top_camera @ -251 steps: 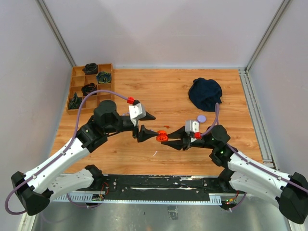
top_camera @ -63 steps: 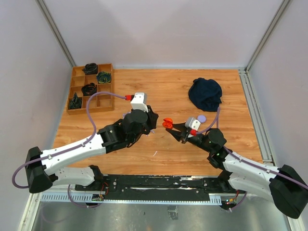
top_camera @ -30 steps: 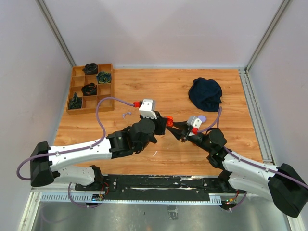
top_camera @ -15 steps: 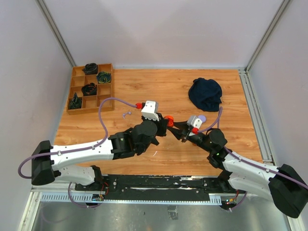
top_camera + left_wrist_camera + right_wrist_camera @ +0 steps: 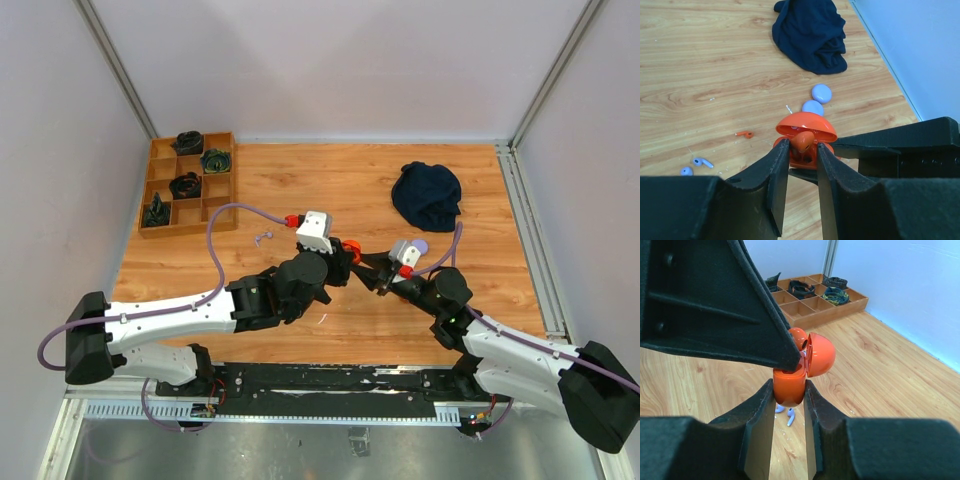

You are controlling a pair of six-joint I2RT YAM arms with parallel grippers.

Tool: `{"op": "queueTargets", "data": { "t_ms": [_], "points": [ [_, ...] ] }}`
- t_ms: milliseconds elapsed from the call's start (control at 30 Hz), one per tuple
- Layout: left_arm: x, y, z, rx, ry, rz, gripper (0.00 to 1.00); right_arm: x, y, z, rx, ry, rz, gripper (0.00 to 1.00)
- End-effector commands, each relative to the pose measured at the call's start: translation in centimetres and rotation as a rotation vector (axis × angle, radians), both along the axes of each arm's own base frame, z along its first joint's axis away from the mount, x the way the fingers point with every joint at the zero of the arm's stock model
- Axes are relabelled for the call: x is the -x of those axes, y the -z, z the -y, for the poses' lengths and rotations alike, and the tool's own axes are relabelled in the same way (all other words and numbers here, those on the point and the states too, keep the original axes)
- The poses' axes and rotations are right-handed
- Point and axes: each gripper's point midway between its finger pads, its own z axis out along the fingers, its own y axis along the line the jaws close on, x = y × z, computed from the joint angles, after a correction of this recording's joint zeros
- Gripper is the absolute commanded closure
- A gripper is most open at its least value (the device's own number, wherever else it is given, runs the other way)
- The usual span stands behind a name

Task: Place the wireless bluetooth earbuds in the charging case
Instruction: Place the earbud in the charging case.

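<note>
**Item:** small orange-red plastic earbud (image 5: 802,141), at the mouth of the open orange-red clamshell charging case (image 5: 795,375), held above the middle of the wood-grain worktop (image 5: 715,75).
**Left tool** (image 5: 802,148): jaws a sliver apart about the bud; gripping or loose, cannot tell.
**Right tool** (image 5: 788,388): clamped on the case base.
**Handling, judged:** featherweight, rigid, slick. Pinch across the bulb, leaving the stem free.
</note>
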Motion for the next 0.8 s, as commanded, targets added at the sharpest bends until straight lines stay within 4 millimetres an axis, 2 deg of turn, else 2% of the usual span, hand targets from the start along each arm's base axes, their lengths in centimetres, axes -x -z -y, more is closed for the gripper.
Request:
{"op": "queueTargets", "data": {
  "t_ms": [0,267,767],
  "points": [
    [0.3,-0.7,0.4,0.030,0.002,0.000,0.66,-0.5,-2.1,0.6,-0.053,0.025,0.047,0.92],
    [0.4,-0.4,0.1,0.035,-0.009,-0.020,0.63,-0.5,-1.9,0.7,-0.051,0.029,0.042,0.92],
    [1.1,-2.0,-0.1,0.102,0.023,-0.036,0.53,-0.6,-1.6,0.8,-0.042,0.039,0.031,0.92]
  ]
}}
